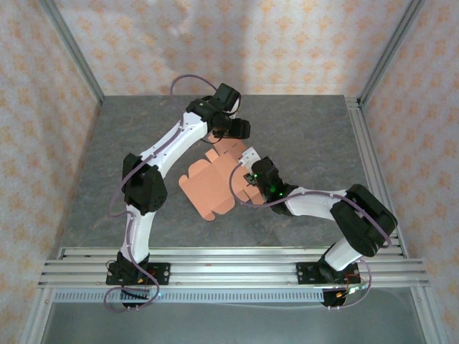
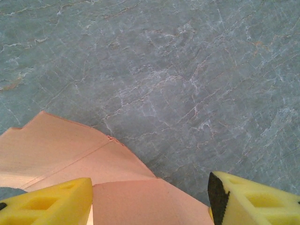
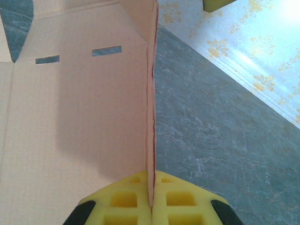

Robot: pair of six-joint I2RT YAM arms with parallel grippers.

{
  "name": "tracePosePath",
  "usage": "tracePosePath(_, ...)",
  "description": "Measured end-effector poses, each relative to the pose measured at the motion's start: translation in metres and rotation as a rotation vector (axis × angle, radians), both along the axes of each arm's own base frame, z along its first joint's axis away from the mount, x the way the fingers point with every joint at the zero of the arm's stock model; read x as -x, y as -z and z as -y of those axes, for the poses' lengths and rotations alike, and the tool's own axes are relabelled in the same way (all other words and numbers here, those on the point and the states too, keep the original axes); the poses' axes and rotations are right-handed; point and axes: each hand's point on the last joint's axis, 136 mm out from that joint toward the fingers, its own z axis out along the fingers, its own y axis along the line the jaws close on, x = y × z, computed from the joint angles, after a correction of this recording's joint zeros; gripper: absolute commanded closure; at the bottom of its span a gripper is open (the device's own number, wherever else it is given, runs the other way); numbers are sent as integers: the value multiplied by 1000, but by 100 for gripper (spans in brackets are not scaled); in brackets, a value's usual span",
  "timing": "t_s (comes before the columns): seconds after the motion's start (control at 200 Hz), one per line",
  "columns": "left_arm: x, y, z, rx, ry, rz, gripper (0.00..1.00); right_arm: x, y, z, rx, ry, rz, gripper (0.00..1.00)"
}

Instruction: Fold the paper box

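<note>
Top external is showing the paper box lying on the surface, long axis running diagonally near-left to far-right. The right end effector is pinching an upturned panel's edge; the left end effector is hovering spread over the far flap. The card is looking thin, light and crease-prone, so gripping beside fold lines seems wisest.
</note>
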Motion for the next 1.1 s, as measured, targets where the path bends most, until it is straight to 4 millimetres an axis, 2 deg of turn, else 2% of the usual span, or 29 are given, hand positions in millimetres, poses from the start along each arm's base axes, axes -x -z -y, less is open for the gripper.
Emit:
tracePosePath(0.115,2,5,0,-2,3,-13,36,0,3,1,7,6,-4,100)
tracePosePath(0.235,9,18,0,-12,12,-49,36,-1,3,2,8,10,-4,100)
tracePosePath(0.38,25,36,9,-10,40,-98,37,0,5,1,8,8,-8,100)
tracePosePath(0.491,29,38,14,9,37,-103,40,0,8,0,10,7,-16,100)
tracePosePath(0.601,30,35,18,38,34,-104,50,0,8,0,9,4,-17,100)
tracePosePath(0.801,30,31,27,88,33,-111,60,0,8,-1,5,1,-19,100)
tracePosePath(0.956,30,29,30,104,21,-114,77,0,8,-1,5,2,-20,100)
tracePosePath(1.036,30,30,29,103,18,-116,77,0,8,0,6,5,-20,100)
tracePosePath(1.101,30,31,29,104,17,-117,66,0,9,0,8,5,-22,100)
